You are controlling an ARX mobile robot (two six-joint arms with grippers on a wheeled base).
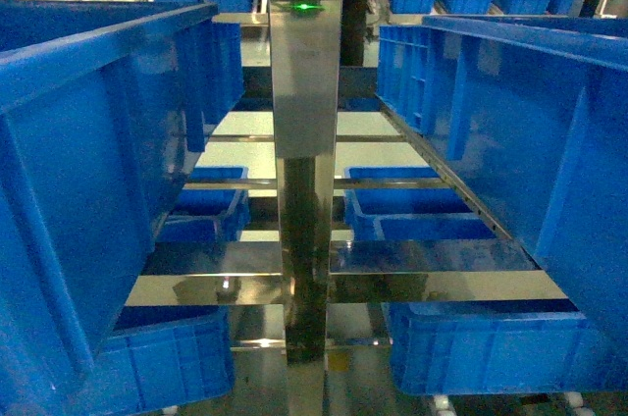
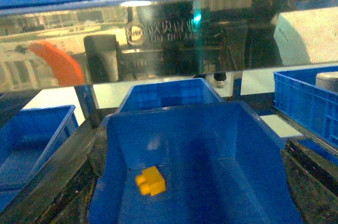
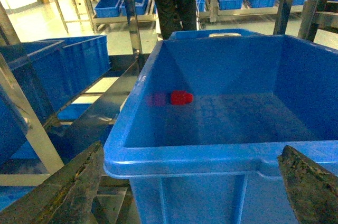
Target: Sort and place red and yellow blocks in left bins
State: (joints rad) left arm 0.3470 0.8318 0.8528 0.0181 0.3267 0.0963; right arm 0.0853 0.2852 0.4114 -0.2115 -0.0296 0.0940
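Item 1: glossy yellow-orange plastic toy brick, lying loose on the floor of a deep blue plastic bin, toward its far left corner, apart from the walls; judged already delivered. The left gripper's dark fingers flank this bin spread wide, holding nothing.

Item 2: small red plastic brick, resting on the floor of a large blue plastic crate against its left wall, sole content. The right gripper's worn fingers stand apart at the crate's near rim, empty; judged poised to reach in
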